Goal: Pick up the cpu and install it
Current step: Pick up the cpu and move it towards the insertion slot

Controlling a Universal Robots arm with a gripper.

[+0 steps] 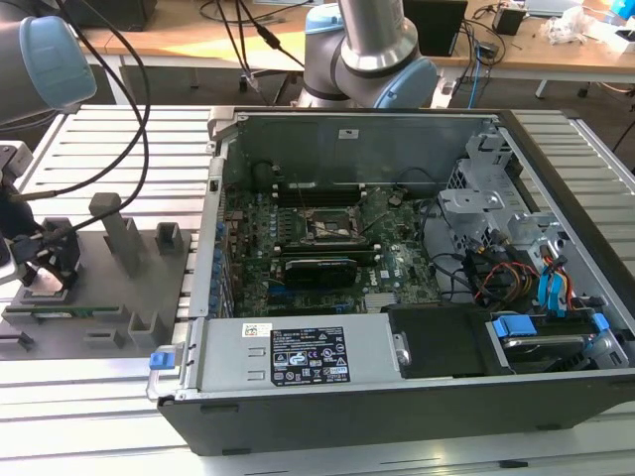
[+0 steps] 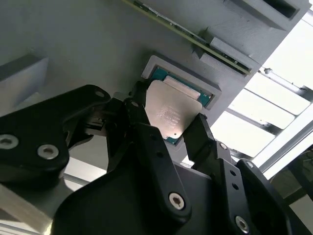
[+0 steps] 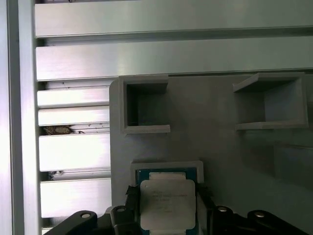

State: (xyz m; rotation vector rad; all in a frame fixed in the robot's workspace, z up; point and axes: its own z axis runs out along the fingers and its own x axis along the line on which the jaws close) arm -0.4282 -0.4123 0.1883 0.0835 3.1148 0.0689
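The cpu (image 2: pixel 171 113), a flat square chip with a shiny silver top and a thin green border, sits between my gripper's (image 2: pixel 168 123) two black fingers (image 2: pixel 142 120). The fingers press on its two opposite edges. It is tilted a little at the white-rimmed recess (image 2: pixel 161 66) of the grey holder block. In the first wrist view the cpu (image 3: pixel 167 203) lies just below the recess rim (image 3: pixel 166 165), with my gripper (image 3: pixel 167 211) on either side. In the exterior view my gripper (image 1: pixel 45 276) is low over the holder block (image 1: pixel 99 297) at the exterior view's left, far from the motherboard socket (image 1: pixel 332 226).
The open computer case (image 1: pixel 397 278) fills the middle, with cables, a drive cage and a power supply inside. The grey block carries upright posts (image 1: pixel 119 233), empty pockets (image 3: pixel 144 107) and a thin green memory stick (image 2: pixel 195 38). A second arm's base (image 1: pixel 372 50) stands behind the case.
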